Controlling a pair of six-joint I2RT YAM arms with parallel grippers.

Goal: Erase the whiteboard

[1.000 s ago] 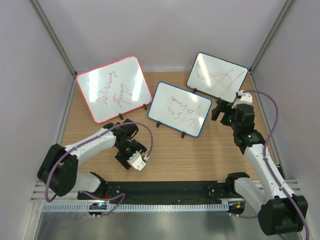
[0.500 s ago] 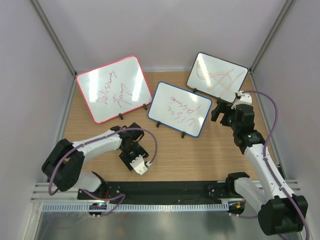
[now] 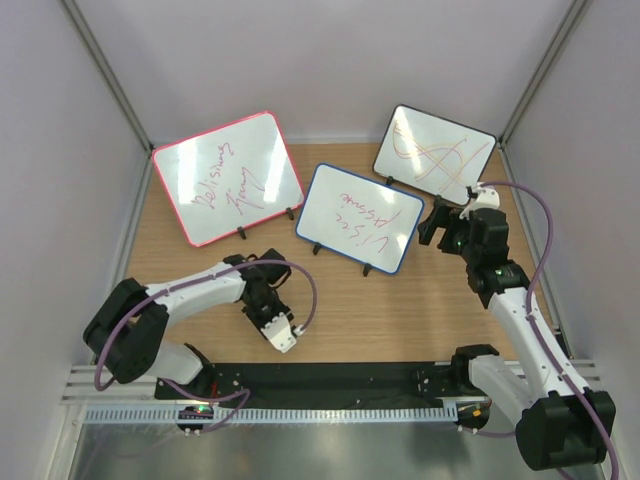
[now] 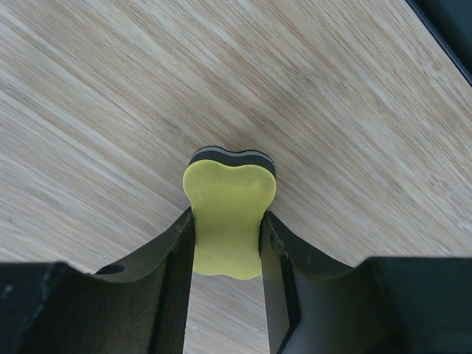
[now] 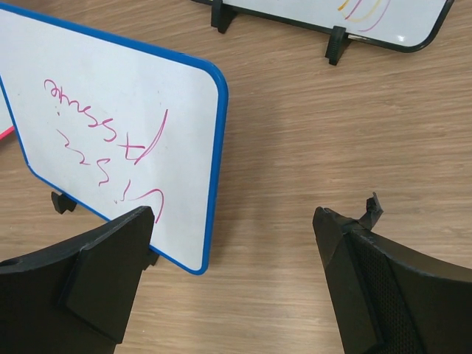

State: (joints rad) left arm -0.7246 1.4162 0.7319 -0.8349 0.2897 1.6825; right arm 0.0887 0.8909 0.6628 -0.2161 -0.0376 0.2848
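Note:
The whiteboard (image 3: 360, 218), blue-framed with red handwriting, stands tilted on small black feet at the middle of the wooden table. It also shows in the right wrist view (image 5: 110, 140). My left gripper (image 3: 262, 298) is near the front edge, well in front of and left of the board. In the left wrist view it (image 4: 227, 221) is shut on a yellow-green eraser (image 4: 228, 195) with a dark felt underside, held low over the wood. My right gripper (image 3: 435, 222) is open and empty just right of the board's right edge, and the right wrist view (image 5: 232, 214) shows its jaws wide apart.
A larger pink-framed board (image 3: 228, 178) stands at the back left. A black-framed board (image 3: 435, 147) with orange and red scribbles stands at the back right, and its lower edge shows in the right wrist view (image 5: 332, 15). A black base strip (image 3: 340, 378) runs along the near edge.
My left gripper has come down a little and closed on the eraser. My right gripper has shifted slightly left toward the blue board.

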